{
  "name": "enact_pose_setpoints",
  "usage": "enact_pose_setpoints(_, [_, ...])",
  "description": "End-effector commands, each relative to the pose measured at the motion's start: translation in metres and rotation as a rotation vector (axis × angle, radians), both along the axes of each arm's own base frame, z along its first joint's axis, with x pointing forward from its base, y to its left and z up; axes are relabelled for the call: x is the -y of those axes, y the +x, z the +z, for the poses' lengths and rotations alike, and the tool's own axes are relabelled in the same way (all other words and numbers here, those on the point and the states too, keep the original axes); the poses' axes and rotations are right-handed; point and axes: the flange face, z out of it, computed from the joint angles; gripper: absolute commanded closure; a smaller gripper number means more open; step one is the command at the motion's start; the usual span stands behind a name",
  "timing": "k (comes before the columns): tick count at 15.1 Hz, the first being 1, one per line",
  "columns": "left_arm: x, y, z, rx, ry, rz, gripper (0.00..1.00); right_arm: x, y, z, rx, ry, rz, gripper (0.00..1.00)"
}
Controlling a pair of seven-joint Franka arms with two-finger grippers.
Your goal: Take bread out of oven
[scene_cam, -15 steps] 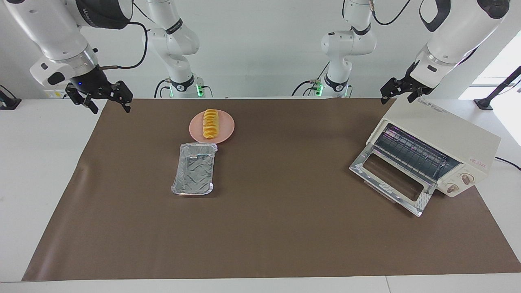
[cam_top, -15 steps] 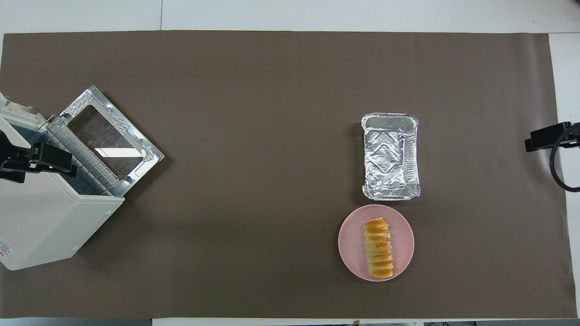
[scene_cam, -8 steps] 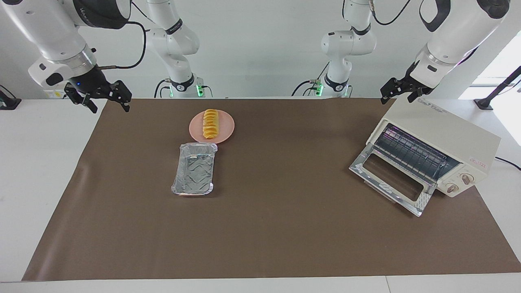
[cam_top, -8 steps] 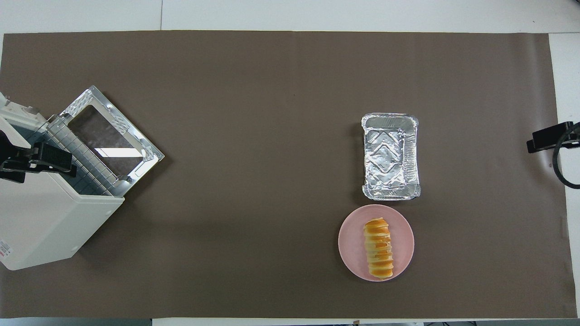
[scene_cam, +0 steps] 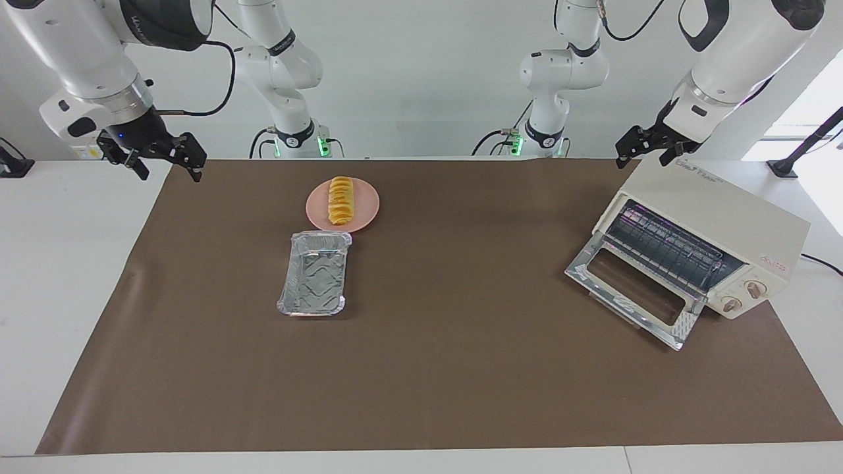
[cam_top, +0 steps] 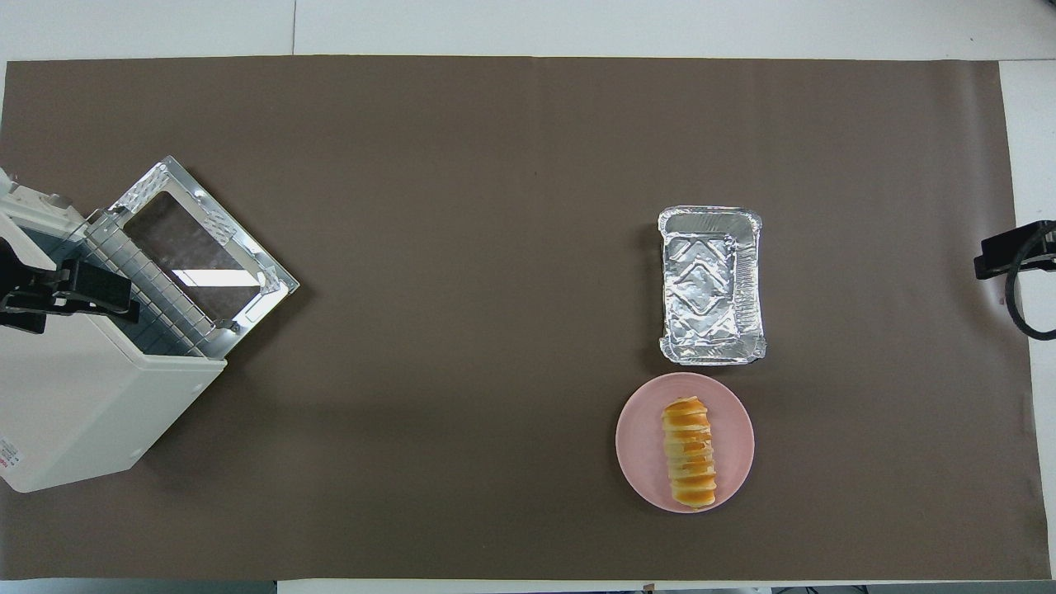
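We take foil tray [scene_cam: 313,273] as landmark: plate [scene_cam: 365,209] just beside it, nearer robots; bread [scene_cam: 340,199] on plate; oven [scene_cam: 708,237] well apart from tray, toward left arm's end of table, its door [scene_cam: 631,293] dropped open onto mat [scene_cam: 461,368]; all on mat

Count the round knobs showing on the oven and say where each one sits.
2. Both are on the oven front panel, beside the open door: one knob and the other knob just below it. The overhead view shows both.
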Motion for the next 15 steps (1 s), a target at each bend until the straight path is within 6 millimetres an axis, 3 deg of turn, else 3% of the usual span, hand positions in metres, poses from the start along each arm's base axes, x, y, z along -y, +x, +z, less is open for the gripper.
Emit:
enact_pose_setpoints(1, [-0.0014, -0.0035, 0.0023, 0.017, 0.016, -0.009, 0.0, 0.0012, -0.0017, 0.0013, -0.012, -0.016, -0.023, 0.0])
enact_pose_setpoints(15, [-0.0015, -0.0035, 0.0022, 0.017, 0.017, -0.009, 0.0, 0.0007, -0.0066, -0.0009, -0.036, 0.038, -0.044, 0.0])
